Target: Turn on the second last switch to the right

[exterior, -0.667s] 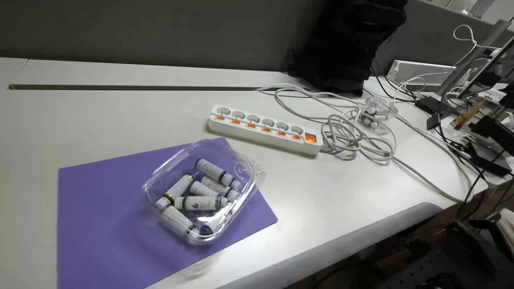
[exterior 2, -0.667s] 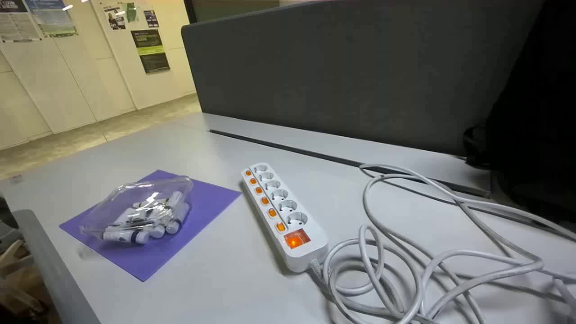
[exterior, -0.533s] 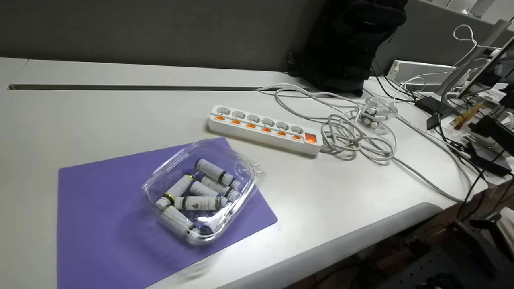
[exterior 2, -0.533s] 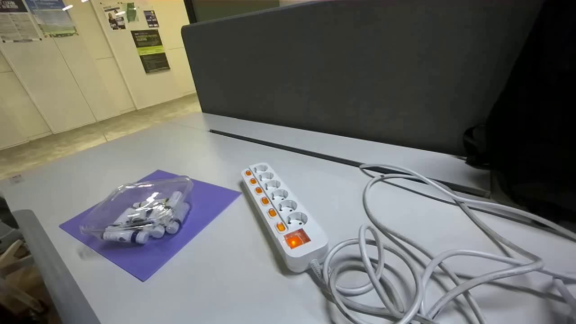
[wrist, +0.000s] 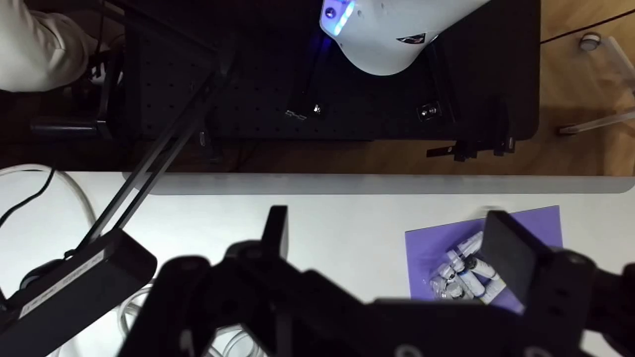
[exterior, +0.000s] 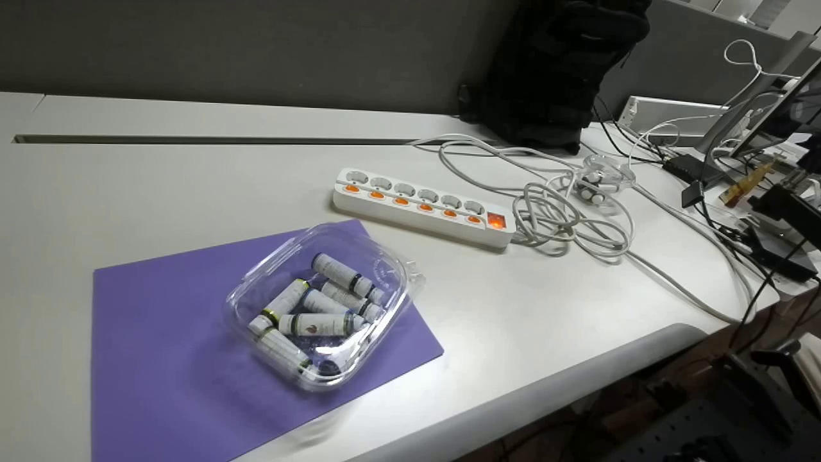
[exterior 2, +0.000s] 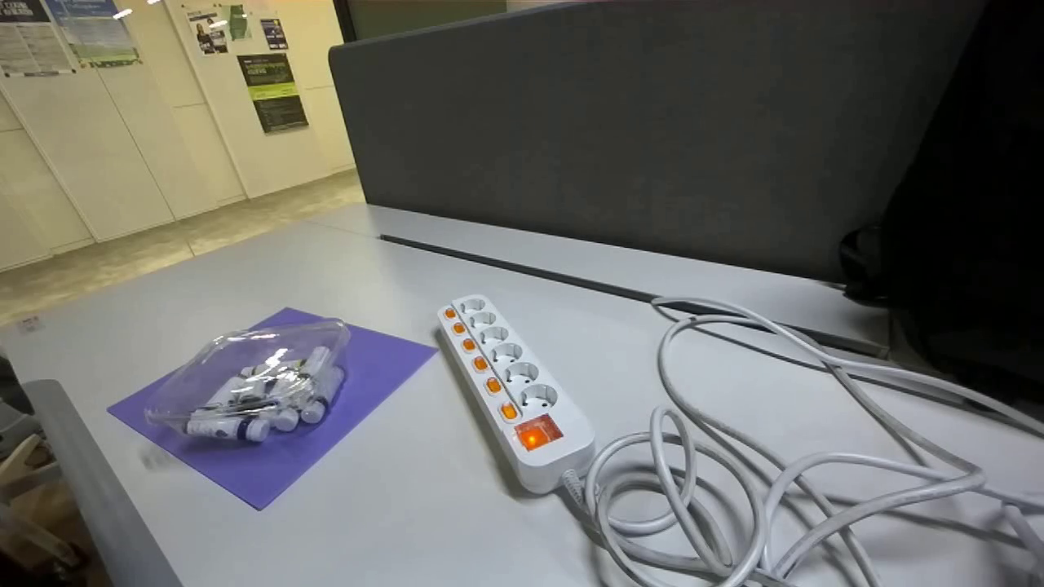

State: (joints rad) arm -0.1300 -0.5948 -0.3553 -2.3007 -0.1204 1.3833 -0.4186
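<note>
White desk (exterior: 545,301), grey partition (exterior: 224,51) — second-last switch (exterior: 450,213)

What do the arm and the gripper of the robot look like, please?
In the wrist view, the visible part of the arm is white and rounded, with a glowing blue light strip and a small dark marking. The gripper is black, with two dark, flat-faced fingers; finer details are blurred.
</note>
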